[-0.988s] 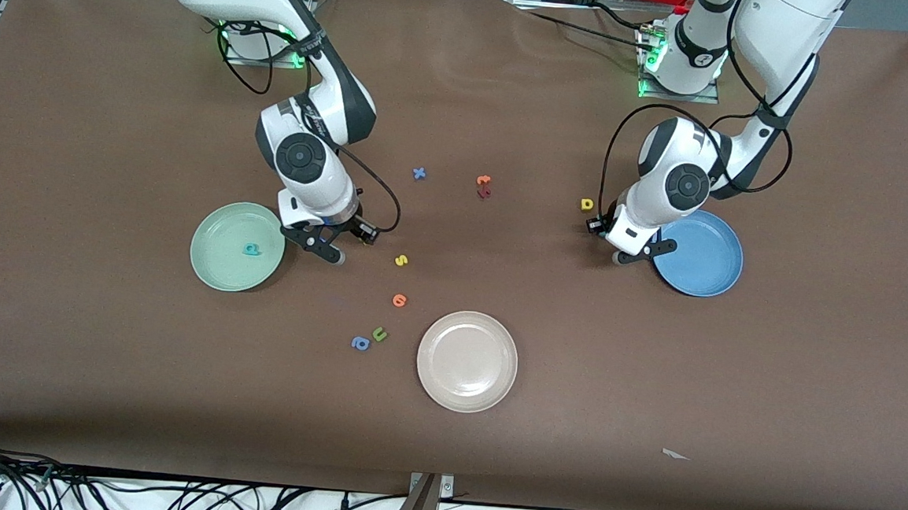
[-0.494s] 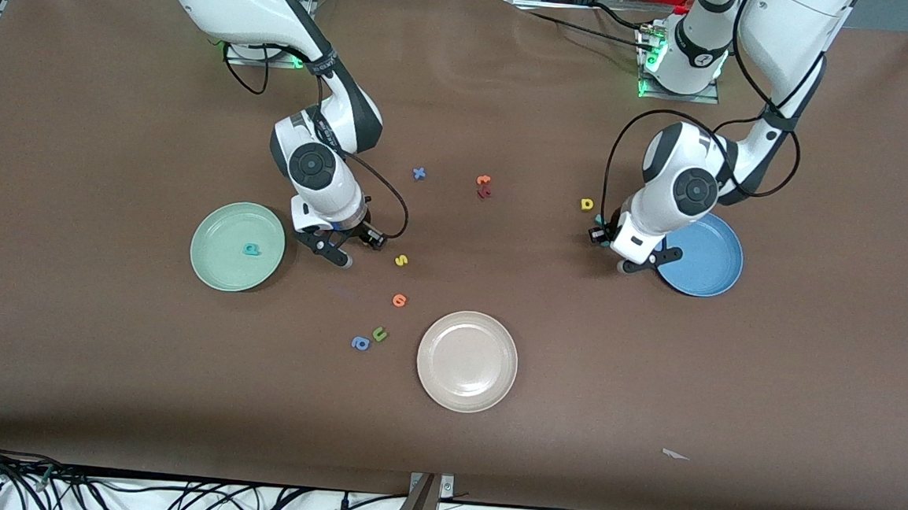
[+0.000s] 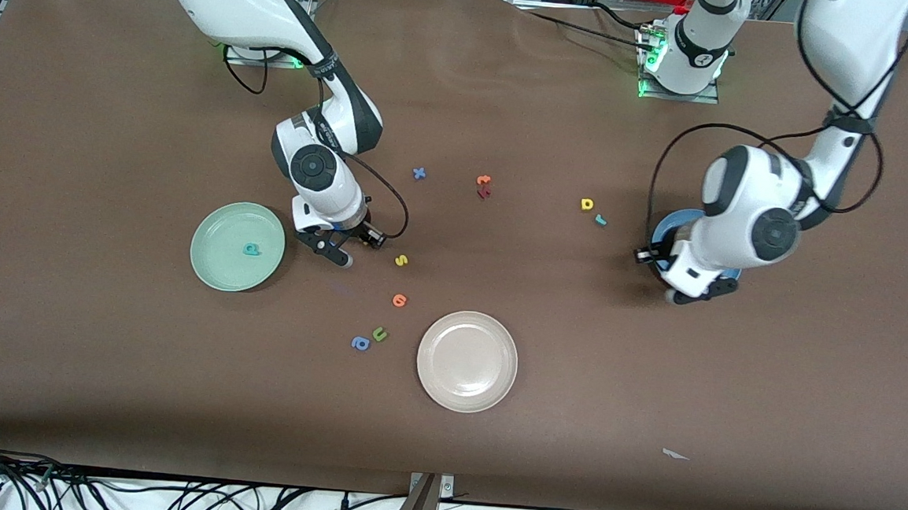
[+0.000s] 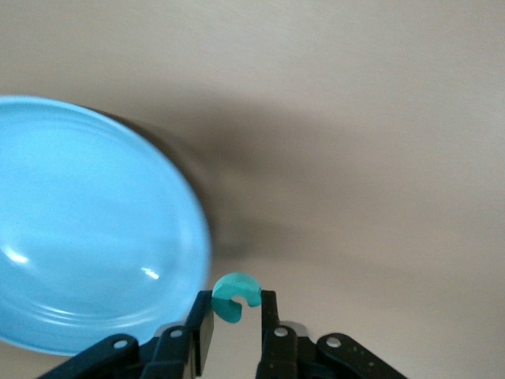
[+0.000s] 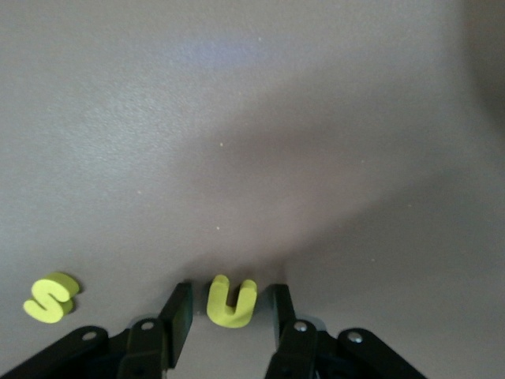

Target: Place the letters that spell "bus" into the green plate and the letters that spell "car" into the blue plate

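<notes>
Straddling the yellow u (image 5: pixel 231 302), the right gripper (image 5: pixel 227 304) is holding its fingers apart, one on each side of the letter with a sliver of gap showing, so nothing is being gripped yet. This u is lying flat on the table just beside the green plate (image 3: pixel 211 228), toward the right arm's end, with the yellow s (image 5: pixel 50 298) lying near it. A teal b (image 3: pixel 252 250) is already sitting in that plate.

The left gripper (image 4: pixel 237 312) is pinching the teal c (image 4: pixel 235 294) across its curved back, hanging at the rim of the blue plate (image 4: pixel 79 237), well apart from the green plate at the right arm's end. A yellow blocky letter (image 3: pixel 587 205) and a teal r (image 3: pixel 600 220) are waiting on the table between the two plates.

These letters are looking like tiny, thick foam cut-outs, matte and bright. They are probably feeling almost weightless and a little squashy, so a light squeeze across the two straight outer sides of the u is seeming best; too hard a pinch is risking popping it out sideways
</notes>
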Controlling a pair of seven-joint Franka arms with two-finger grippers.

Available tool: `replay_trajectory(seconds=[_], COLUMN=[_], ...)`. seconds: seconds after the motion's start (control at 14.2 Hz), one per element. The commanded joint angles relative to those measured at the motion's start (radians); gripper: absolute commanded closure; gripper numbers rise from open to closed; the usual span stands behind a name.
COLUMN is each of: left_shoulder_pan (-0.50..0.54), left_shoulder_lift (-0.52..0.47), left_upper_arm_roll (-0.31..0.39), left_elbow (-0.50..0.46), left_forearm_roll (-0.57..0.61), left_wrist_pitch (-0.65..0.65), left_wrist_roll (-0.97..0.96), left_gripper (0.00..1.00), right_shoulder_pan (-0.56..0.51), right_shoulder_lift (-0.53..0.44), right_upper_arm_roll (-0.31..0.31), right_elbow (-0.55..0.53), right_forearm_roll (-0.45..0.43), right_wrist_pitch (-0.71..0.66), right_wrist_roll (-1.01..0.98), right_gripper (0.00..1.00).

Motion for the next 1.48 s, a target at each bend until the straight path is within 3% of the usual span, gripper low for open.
replay_trajectory(seconds=[0.0, 0.21, 0.42, 0.64, 0.71, 0.85, 0.99, 1.13, 1.41], left_shoulder_pan=[0.106, 0.187, 0.220, 0.226, 0.226, 0.229, 0.232, 0.231, 0.224], left_shoulder_lift=[-0.023, 0.015, 0.063, 0.111, 0.109, 0.105, 0.097, 0.068, 0.007], left_upper_arm_roll=[-0.007, -0.010, -0.010, -0.010, -0.010, -0.012, -0.012, -0.018, -0.099], left_elbow=[-0.015, -0.018, -0.019, -0.022, -0.022, -0.022, -0.021, -0.013, -0.010], left_forearm_roll=[0.070, 0.218, 0.247, 0.247, 0.247, 0.246, 0.246, 0.235, 0.165], left_wrist_pitch=[-0.071, -0.069, -0.039, 0.047, 0.046, 0.041, 0.037, 0.031, 0.005], left_wrist_roll=[0.171, 0.228, 0.236, 0.234, 0.234, 0.231, 0.231, 0.220, 0.112], left_gripper=[0.88, 0.88, 0.87, 0.85, 0.79, 0.45, 0.20, 0.13, 0.14], right_shoulder_pan=[0.008, 0.007, 0.004, -0.001, -0.001, -0.002, -0.013, -0.068, -0.153], right_shoulder_lift=[0.002, -0.011, -0.070, -0.145, -0.170, -0.193, -0.189, -0.178, -0.132], right_upper_arm_roll=[-0.002, -0.003, -0.020, -0.097, -0.129, -0.218, -0.296, -0.313, -0.313], right_elbow=[-0.010, -0.004, 0.005, 0.002, 0.002, -0.007, -0.036, -0.049, -0.122], right_forearm_roll=[0.001, 0.001, -0.003, -0.003, -0.002, 0.004, 0.011, 0.011, 0.012], right_wrist_pitch=[0.020, 0.011, -0.067, -0.214, -0.277, -0.322, -0.318, -0.315, -0.183], right_wrist_roll=[0.009, -0.011, -0.087, -0.274, -0.353, -0.518, -0.690, -0.814, -0.971], right_gripper=[0.70, 0.78, 0.78, 0.78, 0.78, 0.78, 0.78, 0.78, 0.77])
